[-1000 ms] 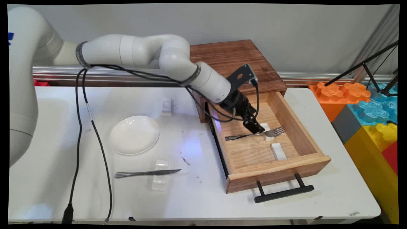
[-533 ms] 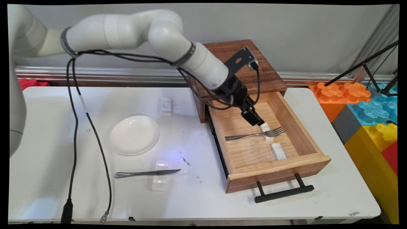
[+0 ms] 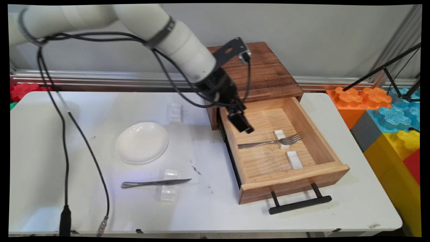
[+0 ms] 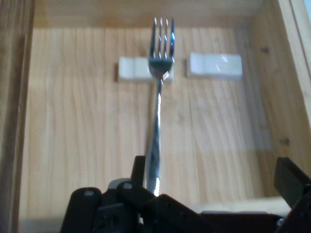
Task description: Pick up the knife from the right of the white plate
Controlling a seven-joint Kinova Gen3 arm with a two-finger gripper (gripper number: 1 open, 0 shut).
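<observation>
My claw hangs spread and empty above the drawer; the fork lies straight ahead, but its handle is off-centre, close to the left finger.

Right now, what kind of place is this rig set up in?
Probably a lab test bench: a white table holds a small wooden drawer unit, with giant toy-style building blocks stacked alongside. The end effector hangs over the open drawer.
</observation>
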